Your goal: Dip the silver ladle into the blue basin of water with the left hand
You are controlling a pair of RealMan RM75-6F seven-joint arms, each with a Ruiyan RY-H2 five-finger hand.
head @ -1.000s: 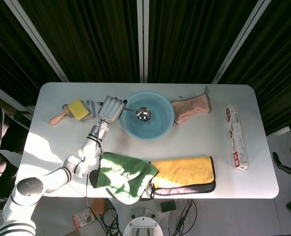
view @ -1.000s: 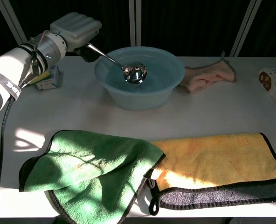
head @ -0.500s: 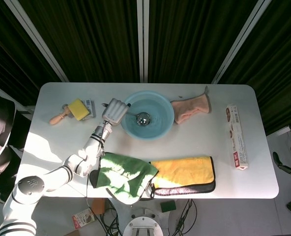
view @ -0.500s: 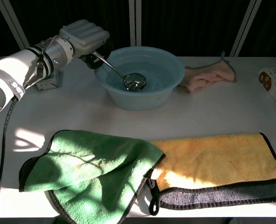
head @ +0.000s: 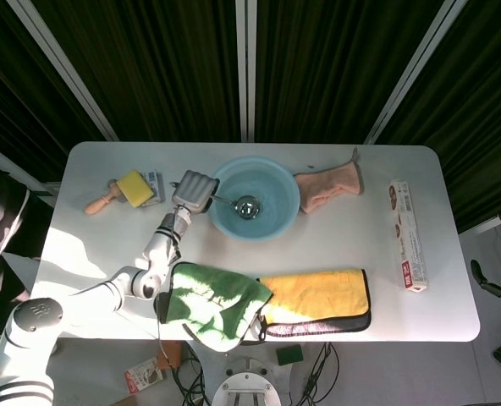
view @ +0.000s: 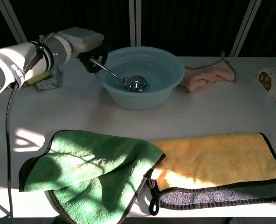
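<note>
The blue basin (head: 272,219) (view: 161,91) of water stands at the back middle of the white table. My left hand (head: 194,190) (view: 82,41) hangs just left of the basin's rim and grips the handle of the silver ladle (head: 247,205) (view: 135,84). The handle slopes over the rim, and the ladle's bowl sits low inside the basin at the water. My right hand shows in neither view.
A green cloth (view: 89,170) and a yellow cloth (view: 219,161) lie along the front of the table. A pink cloth (head: 328,188) lies right of the basin. A yellow sponge (head: 135,188), a wooden-handled brush (head: 101,201) and a small box (view: 47,80) sit left; a long carton (head: 407,235) lies far right.
My left hand has tipped down and moved closer to the basin's left rim. The ladle's bowl has sunk a little lower in the basin.
</note>
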